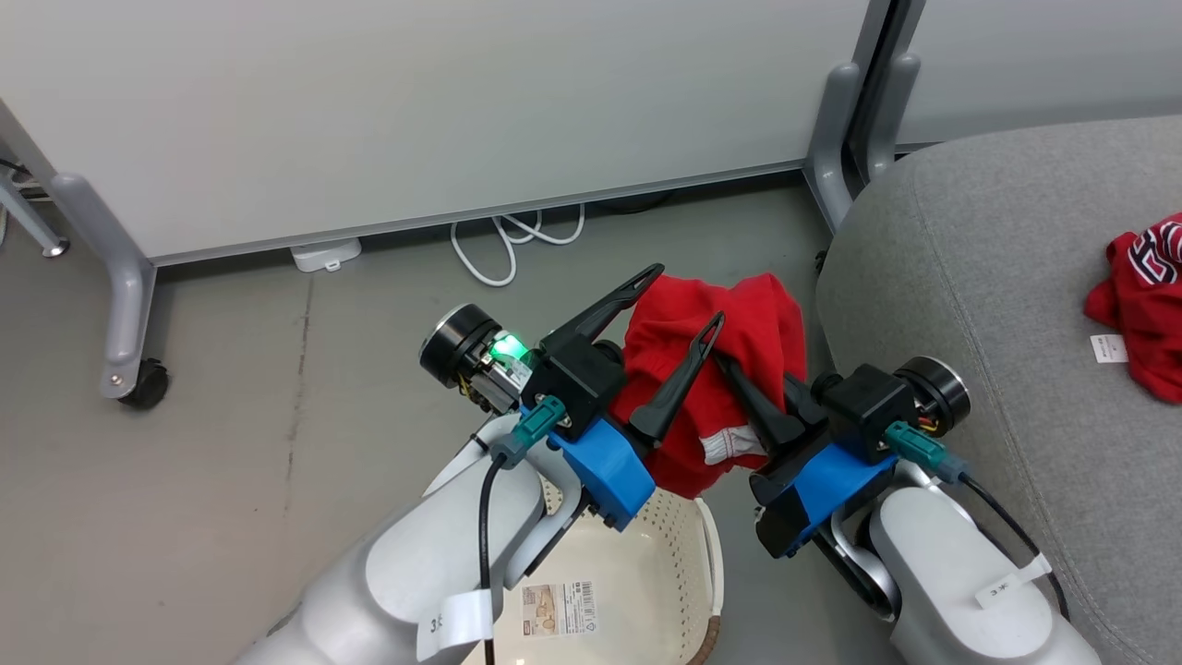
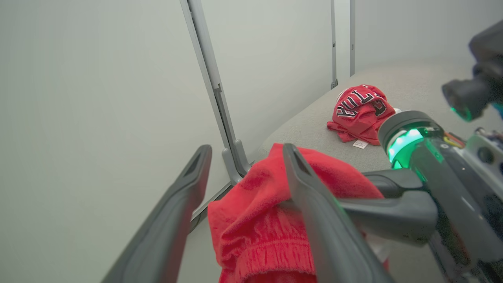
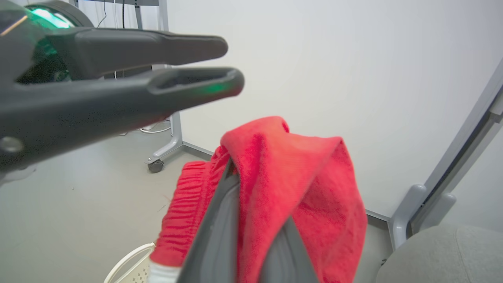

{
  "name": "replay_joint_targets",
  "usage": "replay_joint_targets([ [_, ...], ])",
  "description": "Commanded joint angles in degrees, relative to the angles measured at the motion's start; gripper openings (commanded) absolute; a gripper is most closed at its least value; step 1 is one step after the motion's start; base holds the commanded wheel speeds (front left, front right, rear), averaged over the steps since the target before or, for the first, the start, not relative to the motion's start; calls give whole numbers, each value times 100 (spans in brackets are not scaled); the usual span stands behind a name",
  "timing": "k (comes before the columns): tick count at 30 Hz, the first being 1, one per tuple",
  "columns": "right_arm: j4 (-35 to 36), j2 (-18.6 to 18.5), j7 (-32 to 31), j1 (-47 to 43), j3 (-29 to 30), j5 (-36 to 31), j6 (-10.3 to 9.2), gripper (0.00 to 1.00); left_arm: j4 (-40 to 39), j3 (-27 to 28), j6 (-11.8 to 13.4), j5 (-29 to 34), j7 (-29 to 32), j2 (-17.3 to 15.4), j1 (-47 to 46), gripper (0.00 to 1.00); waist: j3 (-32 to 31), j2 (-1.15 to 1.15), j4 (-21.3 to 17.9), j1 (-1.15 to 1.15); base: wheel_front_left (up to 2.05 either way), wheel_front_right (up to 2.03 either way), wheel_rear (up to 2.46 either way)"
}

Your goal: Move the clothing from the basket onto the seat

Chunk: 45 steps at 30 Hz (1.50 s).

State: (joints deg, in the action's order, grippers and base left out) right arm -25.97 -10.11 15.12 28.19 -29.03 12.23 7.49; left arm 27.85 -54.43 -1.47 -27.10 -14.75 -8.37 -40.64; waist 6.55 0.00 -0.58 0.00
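The left tool is standing with its two fingers wide apart and is holding nothing. The finger nearer to the other arm is lying against the plain red garment, or just beside it; I cannot tell which. This garment is hanging in the air between the two tools, above the basket, which is sitting on the floor under the left wrist. The right tool is clamping the garment: its fingers are pressed together, and the cloth is draping over their tips and falling down on both sides.

Going further right of the right tool, the seat is waiting, and the jersey is already lying on it, well apart from both tools.

I am judging the risks like this:

- Only one tool is gripping, and it seems to be pinching a fold (not a thick bunch), so the cloth may be slipping out during a fast swing and landing on the floor between basket and seat.
- The open finger of the left tool may be catching the cloth and pulling it from the grip when the right arm is moving away.
- The two tools are very near each other, so a careless turn may be making them collide.
- Letting go too early is dropping the garment short of the seat edge.
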Motion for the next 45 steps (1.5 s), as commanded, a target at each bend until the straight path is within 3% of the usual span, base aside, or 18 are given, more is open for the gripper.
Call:
replay_joint_targets([
  [1, 53, 14, 5, -6, 70, -31, 1, 0, -13, -4, 41, 18, -10, -25, -26, 100, 72, 0, -96, 0, 0, 0, 0],
  [26, 569, 1, 5, -435, 1752, -250, 1, 0, 5, -299, -40, 120, 52, 40, -293, 100, 622, 0, -1324, 0, 0, 0, 0],
  [45, 890, -9, 5, -912, 2702, -372, 1, 0, 166, -604, -161, 157, 49, 165, -365, 100, 830, 0, -1904, 0, 0, 0, 0],
])
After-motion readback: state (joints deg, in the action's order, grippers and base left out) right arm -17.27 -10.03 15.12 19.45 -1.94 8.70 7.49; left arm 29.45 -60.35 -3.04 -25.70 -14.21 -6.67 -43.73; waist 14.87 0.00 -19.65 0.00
